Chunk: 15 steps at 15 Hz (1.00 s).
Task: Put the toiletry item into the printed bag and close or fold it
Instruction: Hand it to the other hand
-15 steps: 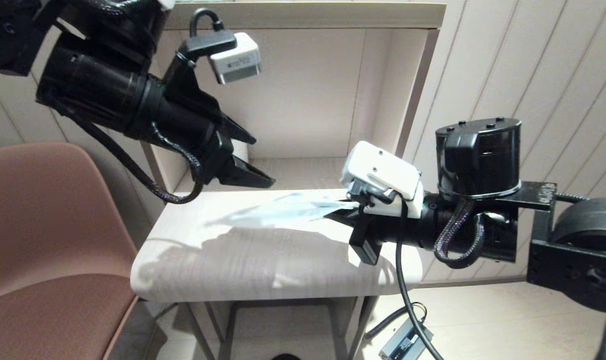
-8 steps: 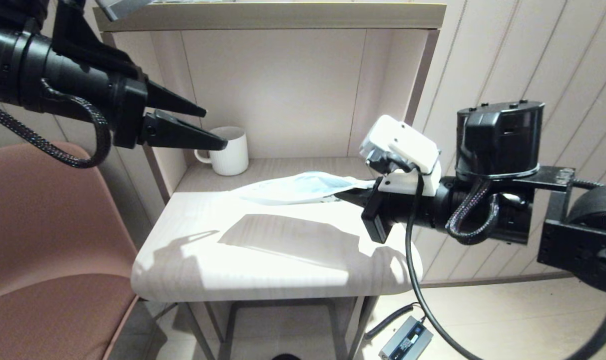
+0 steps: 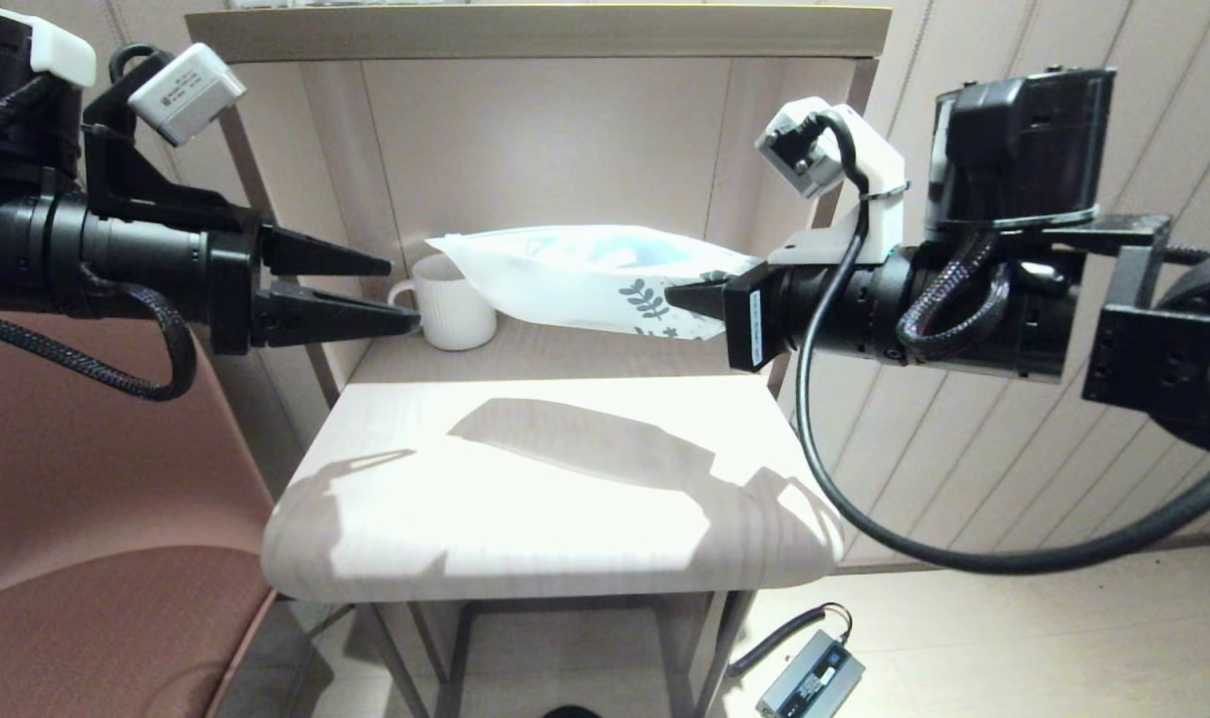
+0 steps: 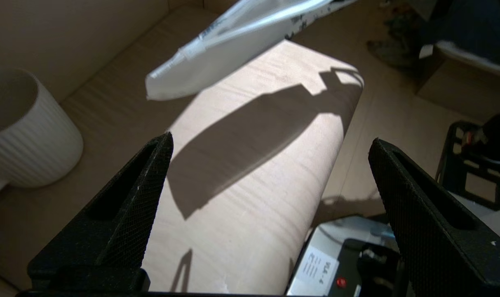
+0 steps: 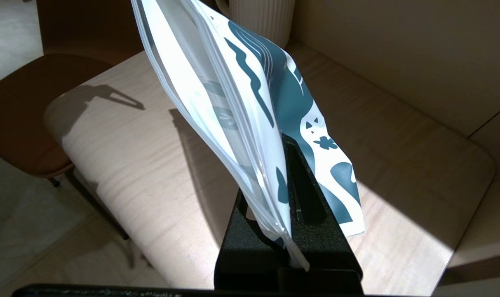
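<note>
Two hands, one glossy soft printed bag (image 3: 605, 279)
Right hand (image 3: 686, 299) clenched on it, now lifted off the table (image 3: 525, 479); left hand (image 3: 400, 294) at 9 o'clock, released.

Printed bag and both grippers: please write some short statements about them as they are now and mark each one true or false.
1. The right gripper holds the printed bag in the air above the table. True.
2. The left gripper is shut on the bag's free end. False: it is open, holds nothing and is apart from the bag.
3. The bag is gripped at its leaf-printed end. True.
4. The white mug lies on its side on the table's front edge. False: it stands upright at the back, in the shelf recess.
5. The bag rests flat on the table. False: only its shadow falls there.
</note>
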Motion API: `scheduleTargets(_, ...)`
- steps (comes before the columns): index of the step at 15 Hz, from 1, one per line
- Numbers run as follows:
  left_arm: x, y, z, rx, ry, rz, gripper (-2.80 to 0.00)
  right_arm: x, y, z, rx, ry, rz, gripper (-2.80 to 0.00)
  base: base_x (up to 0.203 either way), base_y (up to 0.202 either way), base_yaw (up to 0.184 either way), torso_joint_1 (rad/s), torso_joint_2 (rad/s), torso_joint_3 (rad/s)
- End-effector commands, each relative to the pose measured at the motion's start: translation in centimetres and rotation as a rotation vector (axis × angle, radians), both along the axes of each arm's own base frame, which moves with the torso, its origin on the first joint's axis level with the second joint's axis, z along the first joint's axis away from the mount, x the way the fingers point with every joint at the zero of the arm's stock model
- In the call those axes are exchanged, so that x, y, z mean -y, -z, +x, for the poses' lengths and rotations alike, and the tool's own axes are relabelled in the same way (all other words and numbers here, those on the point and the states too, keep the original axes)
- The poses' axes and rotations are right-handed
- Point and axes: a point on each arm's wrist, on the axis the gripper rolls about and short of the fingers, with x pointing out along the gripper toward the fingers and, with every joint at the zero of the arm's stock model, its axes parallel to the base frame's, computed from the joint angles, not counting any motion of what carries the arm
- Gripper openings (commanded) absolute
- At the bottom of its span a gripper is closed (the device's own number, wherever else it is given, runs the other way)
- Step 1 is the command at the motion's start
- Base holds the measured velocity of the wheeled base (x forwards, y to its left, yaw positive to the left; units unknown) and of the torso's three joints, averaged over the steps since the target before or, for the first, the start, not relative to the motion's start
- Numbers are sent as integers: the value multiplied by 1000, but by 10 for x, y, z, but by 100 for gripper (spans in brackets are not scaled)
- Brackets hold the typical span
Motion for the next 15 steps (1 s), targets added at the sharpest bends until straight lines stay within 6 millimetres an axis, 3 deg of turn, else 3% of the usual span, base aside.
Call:
scheduleTargets(1,-6,0,2,-12,11,-71,0,1,-12,-7,-70,-9,5,-280,0,0,0,0,0,0)
scheduleTargets(6,-11,19,-19,-14,120,-125,0,-5,-23,-38,-179,-92,10,-280,0,0,0,0,0,0)
scheduleTargets(8,-12,20,-29,-12,145,-142,0,-3,-31,-43,-225,-109,9,-280,0,0,0,0,0,0)
scheduleTargets(10,-11,22,-26,-24,153,-145,0,-4,-32,-42,-260,-142,1,-280,0,0,0,0,0,0)
scheduleTargets(11,-12,23,-25,-21,151,-143,-280,-2,-34,-41,-252,-139,5,-280,0,0,0,0,0,0)
scheduleTargets(15,-15,27,-13,-8,132,-146,-280,-2,-41,-37,-231,-146,19,-280,0,0,0,0,0,0)
